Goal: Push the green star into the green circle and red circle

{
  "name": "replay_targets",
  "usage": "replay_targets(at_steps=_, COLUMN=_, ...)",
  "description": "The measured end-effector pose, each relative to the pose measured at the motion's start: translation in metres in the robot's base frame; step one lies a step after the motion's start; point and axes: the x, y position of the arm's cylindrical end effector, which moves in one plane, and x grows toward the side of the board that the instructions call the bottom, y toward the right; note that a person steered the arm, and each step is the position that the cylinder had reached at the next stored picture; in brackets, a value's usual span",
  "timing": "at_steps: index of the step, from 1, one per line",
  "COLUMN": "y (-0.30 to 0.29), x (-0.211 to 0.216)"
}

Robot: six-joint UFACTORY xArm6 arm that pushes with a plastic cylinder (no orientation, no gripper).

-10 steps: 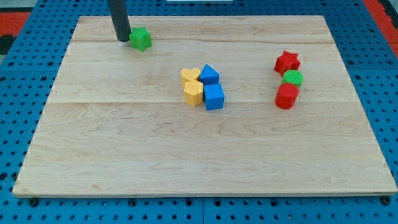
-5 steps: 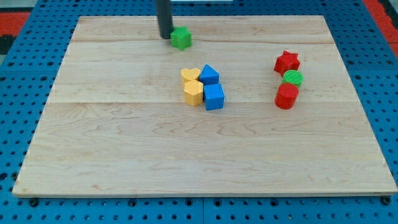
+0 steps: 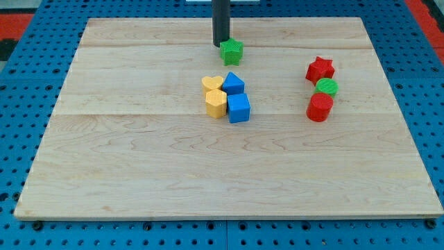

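Just right of my tip [image 3: 220, 45], touching it, sits the green star [image 3: 232, 51].

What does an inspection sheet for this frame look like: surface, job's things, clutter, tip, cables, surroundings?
Surface: wooden board, flat, on a blue pegboard.
Job's things: green star near the view's top centre; green circle at the view's right, between red star above and red circle below.
Clutter: yellow heart, yellow block, blue triangle, blue cube, clustered mid-board.
Tip: my tip sits just left of the green star.
Cables: nothing seen.
Surroundings: red patches at the view's top corners.
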Motion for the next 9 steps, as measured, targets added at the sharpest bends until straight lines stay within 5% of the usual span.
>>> replay_targets(at_steps=4, y=0.046, x=0.075)
replay_targets(at_steps=9, y=0.108, x=0.113)
